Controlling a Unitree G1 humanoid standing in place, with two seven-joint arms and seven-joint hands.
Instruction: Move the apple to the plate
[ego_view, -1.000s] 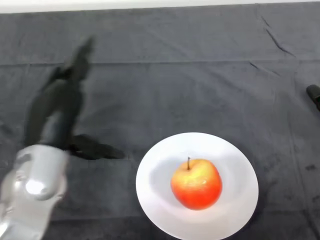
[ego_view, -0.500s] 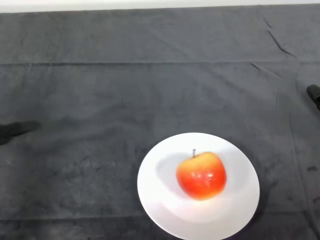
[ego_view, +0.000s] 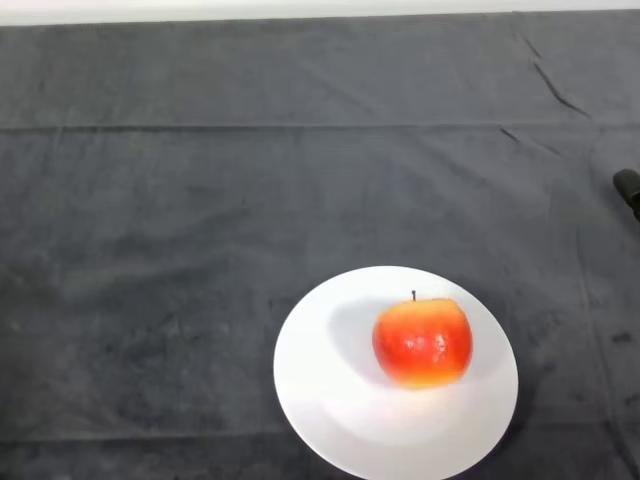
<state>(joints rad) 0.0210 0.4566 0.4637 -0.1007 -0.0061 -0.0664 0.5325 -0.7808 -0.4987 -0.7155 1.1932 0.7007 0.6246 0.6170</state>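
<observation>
Sitting on the white plate (ego_view: 330, 400), the apple (ego_view: 423, 342) is seen right of the plate's centre, stem up and tilted slightly away. Skin is glossy, red-orange shading to yellow near the top, with small highlights on the front face. Shape is round, slightly flattened at the crown. A soft shadow is cast leftward onto the plate surface.

The plate is round, smooth, plain white, with a shallow rim; its lower edge is cut off by the bottom of the head view. It is laid flat on the dark cloth (ego_view: 200, 220), which covers the table fully. The cloth is matte, charcoal-grey, with a fine nap; faint horizontal fold lines and a few creases are visible toward the upper right.

A small black object (ego_view: 628, 188) is clipped by the right edge of the view; what it is cannot be told.

No hand is shown, so finger state cannot be reported, and no apple-to-finger relation can be given.
</observation>
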